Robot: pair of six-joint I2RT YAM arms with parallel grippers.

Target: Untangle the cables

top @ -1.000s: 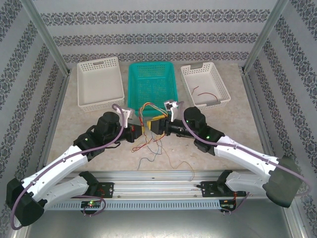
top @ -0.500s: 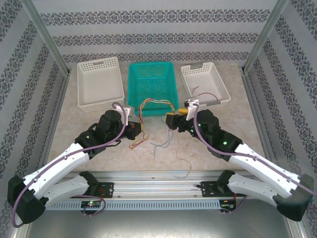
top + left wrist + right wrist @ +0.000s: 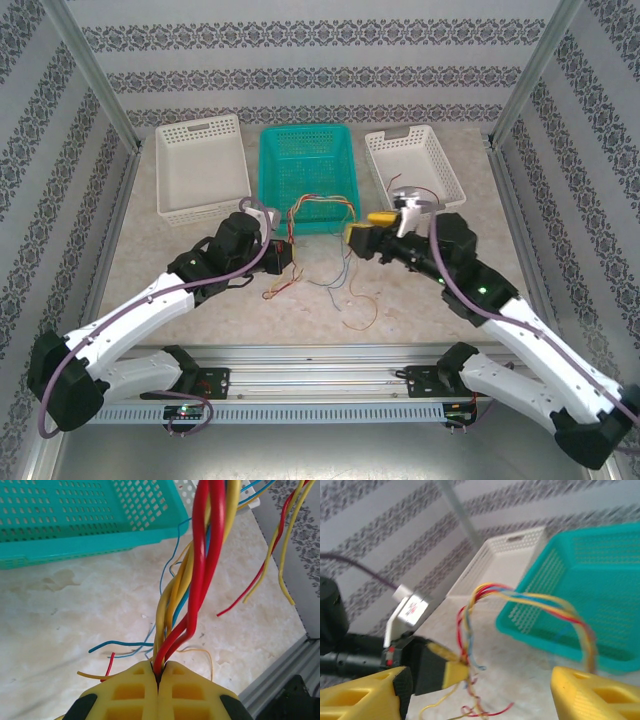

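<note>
- While the left hand [image 3: 159, 677] is clenched on the cables [image 3: 202, 555], pinching red and yellow strands where they twist together, the bundle rises from its pads as one plait.
- We find the cables arched above the counter [image 3: 190, 290], running from the left hand toward the right hand [image 3: 368, 228] by the near edge of the teal basket [image 3: 300, 160]. Loose ends in orange, red and blue-grey trail on the counter between the two arms.
- We record the right hand as released, its yellow fingers [image 3: 365, 695] wide apart. The far end of the arch drops just beside one of them, and we cannot tell whether it rests there.
- We judge the strands light, thin and limp, yet springy enough to hold a loop. Their smooth coating will likely slide through a loose pinch.
- We advise taking one colour near a free end, away from the twist, and drawing it out gently so the tangle does not tighten.
</note>
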